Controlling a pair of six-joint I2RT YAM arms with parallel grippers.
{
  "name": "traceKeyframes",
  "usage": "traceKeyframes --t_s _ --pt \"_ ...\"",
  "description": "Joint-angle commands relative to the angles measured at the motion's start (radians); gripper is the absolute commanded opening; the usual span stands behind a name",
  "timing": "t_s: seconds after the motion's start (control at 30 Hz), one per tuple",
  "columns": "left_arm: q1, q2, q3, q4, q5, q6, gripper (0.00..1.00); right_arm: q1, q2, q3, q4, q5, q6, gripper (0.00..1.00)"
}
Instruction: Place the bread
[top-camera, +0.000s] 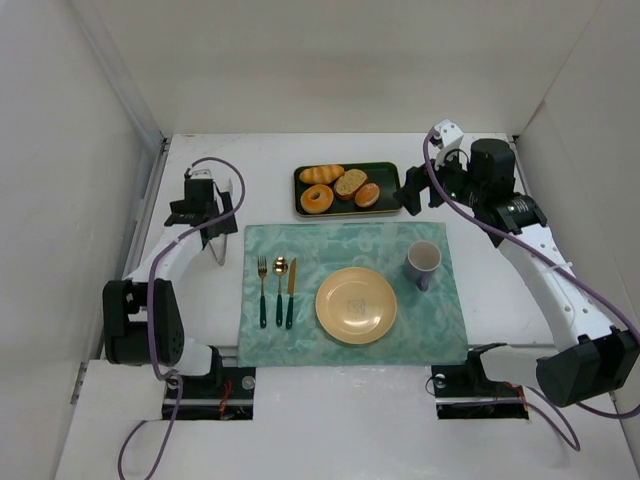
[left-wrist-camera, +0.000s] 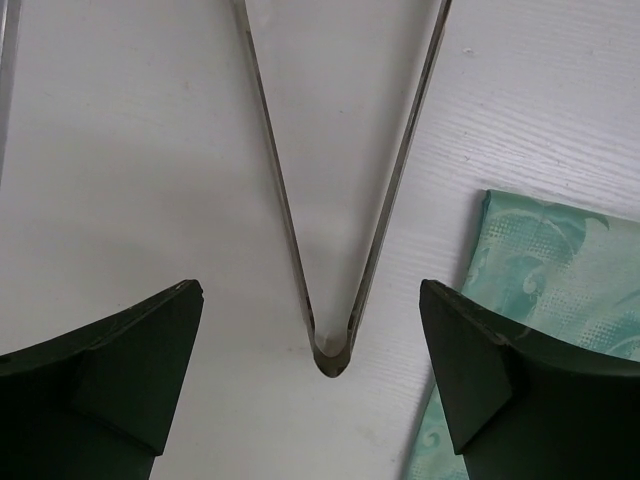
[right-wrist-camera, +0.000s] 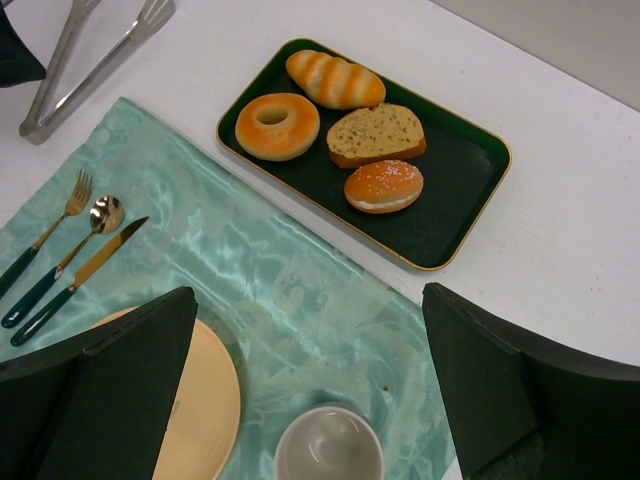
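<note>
The bread, a small golden-orange ring doughnut (top-camera: 317, 198), lies at the left end of a dark green tray (top-camera: 385, 172). It also shows in the right wrist view (right-wrist-camera: 277, 125). My right gripper (top-camera: 410, 194) hovers open and empty just right of the tray; in its wrist view the gripper (right-wrist-camera: 310, 295) is above the placemat, apart from the bread. My left gripper (top-camera: 212, 222) is open and empty over metal tongs (left-wrist-camera: 333, 350) at the table's left. The yellow plate (top-camera: 356, 305) sits on the placemat, with nothing on it.
The tray also holds an elongated roll (right-wrist-camera: 335, 79), a bread slice (right-wrist-camera: 376, 133) and a sugared bun (right-wrist-camera: 383, 186). A grey cup (top-camera: 423, 260) stands right of the plate. Fork, spoon and knife (top-camera: 277, 290) lie left of it on the teal placemat (top-camera: 300, 250). White walls surround the table.
</note>
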Motion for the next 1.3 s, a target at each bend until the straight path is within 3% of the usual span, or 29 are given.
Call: traceKeyframes --t_s 0.0,0.37,1.27 --pt "0.008 0.004 0.052 0.029 0.039 -0.002 0.87 -0.001 -0.025 0.032 0.005 -0.021 -0.012 1.00" --pt "0.026 0.179 0.132 0.018 0.063 0.007 0.86 -0.001 -0.034 0.032 0.005 -0.010 -0.012 1.00" --pt "0.064 0.326 0.178 -0.010 0.145 0.035 0.82 -0.001 -0.043 0.032 0.005 0.008 -0.012 1.00"
